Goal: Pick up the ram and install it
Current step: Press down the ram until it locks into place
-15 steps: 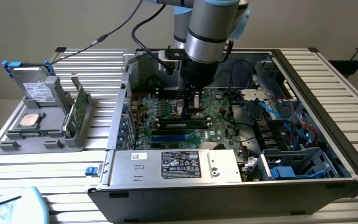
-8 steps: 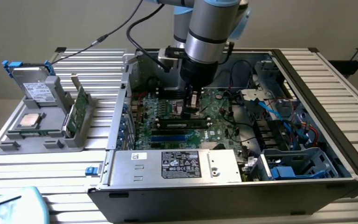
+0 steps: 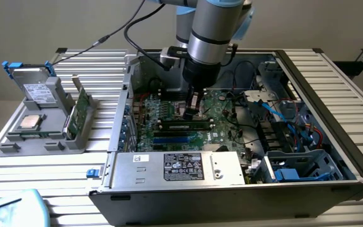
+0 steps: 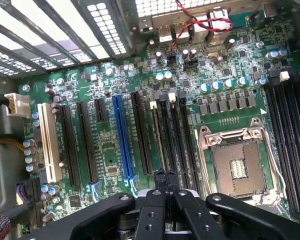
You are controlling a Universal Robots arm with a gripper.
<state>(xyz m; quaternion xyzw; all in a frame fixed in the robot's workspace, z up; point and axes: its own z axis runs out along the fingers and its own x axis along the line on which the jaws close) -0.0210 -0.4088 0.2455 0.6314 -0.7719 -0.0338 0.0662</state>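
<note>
The ram [image 3: 185, 126] is a long narrow stick that stands on edge in a memory slot of the green motherboard [image 3: 164, 109], inside the open computer case. My gripper [image 3: 191, 112] hangs straight down over the stick, its fingertips at or just above the top edge. In the wrist view the two black fingers are pressed together with nothing between them, so my gripper [image 4: 165, 174] is shut. Its tips sit over the thin edge of the ram [image 4: 158, 137], among the dark memory slots. I cannot tell whether the tips touch the stick.
An empty processor socket [image 4: 237, 167] lies beside the slots. A silver power supply [image 3: 178, 168] spans the case's near side, and blue and red cables [image 3: 295, 118] fill the exterior view's right. A grey holder [image 3: 43, 127] outside carries a green board [image 3: 77, 116], a square chip [image 3: 30, 122] and a drive [image 3: 33, 85].
</note>
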